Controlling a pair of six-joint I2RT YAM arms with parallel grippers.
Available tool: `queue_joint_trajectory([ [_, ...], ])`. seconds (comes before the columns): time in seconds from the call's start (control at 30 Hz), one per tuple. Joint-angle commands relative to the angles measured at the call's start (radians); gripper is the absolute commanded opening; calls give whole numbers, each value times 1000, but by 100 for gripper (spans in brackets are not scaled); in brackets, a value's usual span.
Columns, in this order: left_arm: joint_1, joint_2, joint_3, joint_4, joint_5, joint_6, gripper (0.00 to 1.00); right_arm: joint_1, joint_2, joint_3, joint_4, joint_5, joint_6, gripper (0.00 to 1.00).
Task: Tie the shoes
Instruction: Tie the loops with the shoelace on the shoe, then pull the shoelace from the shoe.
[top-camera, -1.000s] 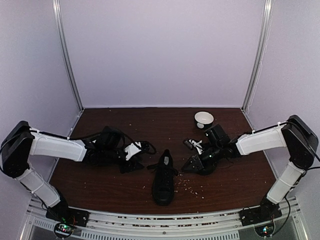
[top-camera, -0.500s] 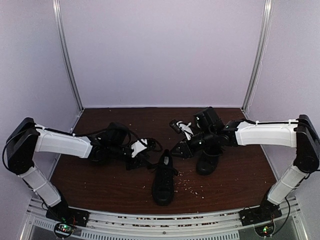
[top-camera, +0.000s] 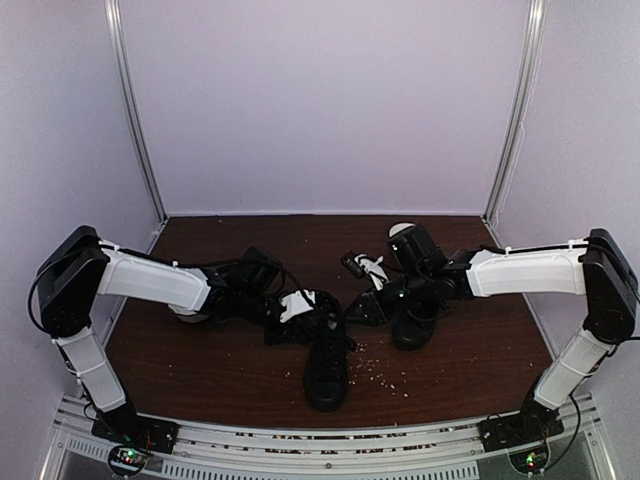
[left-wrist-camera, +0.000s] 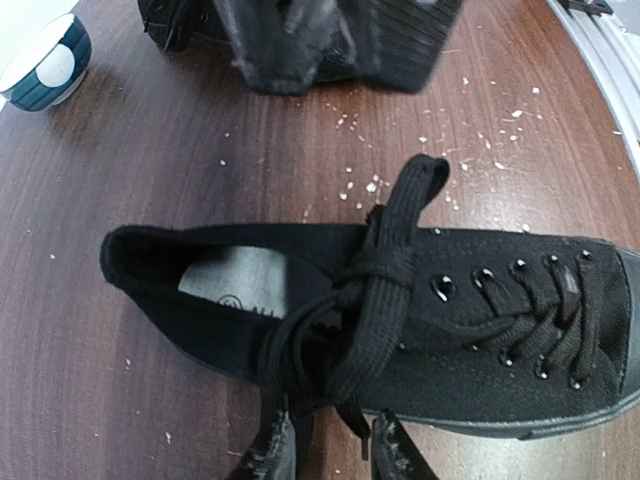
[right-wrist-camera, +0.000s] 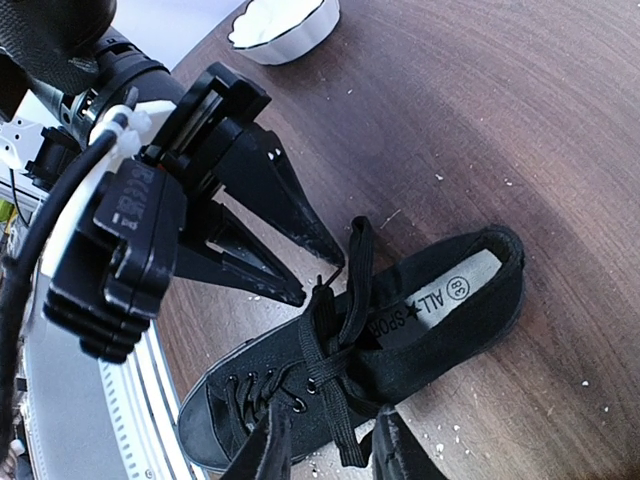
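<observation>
middle of the brown table (top-camera: 200, 370): a black shoe (top-camera: 327, 365), toe toward the near edge, heel toward the back. laces (left-wrist-camera: 385, 290) knotted over the tongue, one flat end trailing onto the wood. second shoe (top-camera: 412, 325) just to the right, partly under the right arm. left gripper (left-wrist-camera: 333, 452): hovers at the first shoe's side by the knot, released, fingers parted, a lace strand loose in the gap. right gripper (right-wrist-camera: 328, 445): opposite side of the same shoe, likewise unclenched, astride a lace end without pinching it. white crumbs (top-camera: 380, 378) scattered beside the shoe. teal-sided bowl (left-wrist-camera: 45, 60) well apart, near the back.
</observation>
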Motion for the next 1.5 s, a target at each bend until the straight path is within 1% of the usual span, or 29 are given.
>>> queue_joint_trajectory([
  [0.0, -8, 22, 35, 19, -49, 19, 26, -12, -17, -17, 28, -24, 10, 28],
  [0.23, -24, 37, 48, 29, -89, 19, 26, -18, -19, -28, 43, -39, 18, 28],
  [0.57, -32, 13, 37, 85, -138, 8, 25, -19, -13, -33, 44, -56, 18, 27],
  [0.73, -36, -7, 22, 98, -97, 19, 25, -19, -12, -34, 44, -60, 18, 27],
  [0.83, -36, -12, 13, 95, -78, 23, 19, -21, -12, -35, 45, -64, 16, 27],
  [0.97, -38, -40, -14, 100, -52, 38, 5, -24, -12, -35, 43, -69, 16, 27],
  [1.03, -38, -61, -31, 102, -56, 45, 2, -26, -10, -34, 42, -71, 18, 26],
  [1.13, -37, -81, -46, 90, -66, 40, 0, -31, -10, -33, 41, -74, 19, 26],
  [1.47, -36, -108, -96, 43, -97, -20, 0, -48, -20, -46, 49, -91, 33, 26],
])
